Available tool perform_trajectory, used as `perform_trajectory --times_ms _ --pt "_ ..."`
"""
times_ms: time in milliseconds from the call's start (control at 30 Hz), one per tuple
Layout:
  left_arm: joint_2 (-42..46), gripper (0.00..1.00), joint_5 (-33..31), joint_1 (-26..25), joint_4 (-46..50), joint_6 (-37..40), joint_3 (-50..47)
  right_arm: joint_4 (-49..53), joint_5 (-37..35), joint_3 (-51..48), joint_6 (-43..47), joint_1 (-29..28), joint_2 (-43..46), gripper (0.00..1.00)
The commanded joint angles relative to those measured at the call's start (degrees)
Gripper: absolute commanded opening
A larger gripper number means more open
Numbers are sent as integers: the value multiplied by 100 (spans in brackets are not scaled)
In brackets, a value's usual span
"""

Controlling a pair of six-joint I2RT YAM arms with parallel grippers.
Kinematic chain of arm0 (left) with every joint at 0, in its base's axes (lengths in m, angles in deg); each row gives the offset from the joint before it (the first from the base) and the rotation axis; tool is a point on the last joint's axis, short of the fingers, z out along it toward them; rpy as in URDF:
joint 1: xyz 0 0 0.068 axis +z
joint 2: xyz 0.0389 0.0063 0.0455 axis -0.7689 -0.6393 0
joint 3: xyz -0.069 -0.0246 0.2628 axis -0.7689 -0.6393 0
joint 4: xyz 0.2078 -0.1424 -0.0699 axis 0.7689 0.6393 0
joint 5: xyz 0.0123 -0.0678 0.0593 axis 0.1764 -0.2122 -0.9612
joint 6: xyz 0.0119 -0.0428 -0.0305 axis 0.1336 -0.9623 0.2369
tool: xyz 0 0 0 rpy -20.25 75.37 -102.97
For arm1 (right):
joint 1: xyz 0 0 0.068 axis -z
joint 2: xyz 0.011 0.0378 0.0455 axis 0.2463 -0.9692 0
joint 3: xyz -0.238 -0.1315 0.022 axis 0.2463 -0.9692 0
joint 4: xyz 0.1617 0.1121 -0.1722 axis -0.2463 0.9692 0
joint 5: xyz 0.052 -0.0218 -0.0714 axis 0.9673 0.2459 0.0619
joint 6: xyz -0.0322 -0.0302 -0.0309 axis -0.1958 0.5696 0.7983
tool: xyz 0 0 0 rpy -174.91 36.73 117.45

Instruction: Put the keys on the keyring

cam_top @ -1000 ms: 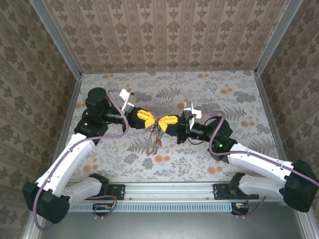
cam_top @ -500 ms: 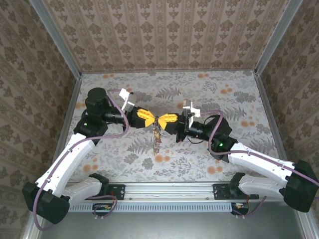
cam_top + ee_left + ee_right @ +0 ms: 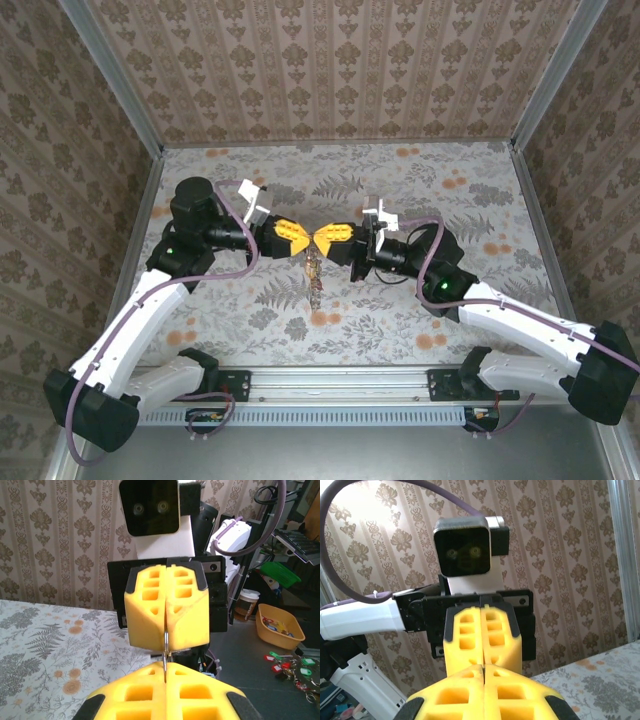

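Observation:
My left gripper (image 3: 306, 239) and right gripper (image 3: 323, 239) meet tip to tip above the middle of the table, both shut. In the left wrist view the keyring (image 3: 164, 649) shows edge-on as a thin metal strip running from my left gripper's (image 3: 165, 667) closed jaws into the right gripper's yellow fingers (image 3: 150, 611) opposite. A bunch of keys (image 3: 314, 277) hangs straight down below the meeting point. In the right wrist view my right gripper (image 3: 483, 668) touches the left gripper's fingers (image 3: 467, 635); the ring is hidden there.
The floral table (image 3: 470, 190) is walled by patterned panels on three sides, with a metal rail (image 3: 340, 385) at the near edge. Beyond the table, the left wrist view shows a yellow bin (image 3: 280, 625), loose tagged keys (image 3: 292, 662) and a cup (image 3: 246, 602).
The hanging bunch, spread and swinging a second ago, now hangs still and narrow. The right gripper has shifted slightly up and toward the far side; the left arm stays put.

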Motion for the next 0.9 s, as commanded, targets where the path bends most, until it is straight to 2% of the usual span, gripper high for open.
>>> perform_trajectory --times_ms 0,533,867 --pt "10 0 174 -132 50 181 40 412 -59 285 284 -140 -37 0" --pt "5 0 233 -62 -81 69 1 1927 -344 318 1004 -184 339 0" --pt "0 0 230 -58 -117 41 -17 1503 -64 113 900 -133 607 0"
